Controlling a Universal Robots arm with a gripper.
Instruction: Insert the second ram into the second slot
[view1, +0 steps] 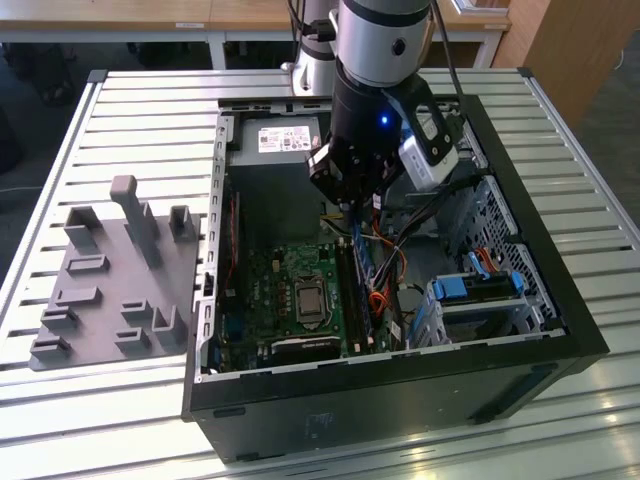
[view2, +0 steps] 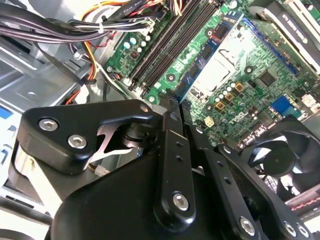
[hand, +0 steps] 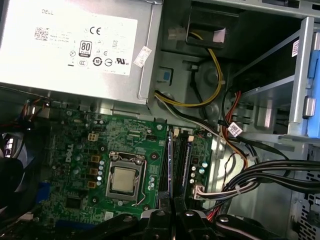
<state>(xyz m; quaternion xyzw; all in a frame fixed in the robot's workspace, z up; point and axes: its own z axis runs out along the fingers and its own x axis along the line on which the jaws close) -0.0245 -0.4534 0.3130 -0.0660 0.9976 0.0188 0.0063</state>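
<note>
Underneath, slatted metal surface (view1: 120, 110) carried open black computer case (view1: 560, 300). Jaws looked clenched on long thin blue circuit-board second ram (view2: 207, 60), which stood edge-on at black memory slots (hand: 184, 160) beside silver processor socket (hand: 122, 180). Seating unclear. Best kept square and pressed straight down, evenly.

A pale slatted tabletop (view1: 120, 120) stands on dark floor (view1: 25, 120); beyond it, light wooden desks (view1: 150, 12) and a brown wooden panel (view1: 575, 45).
</note>
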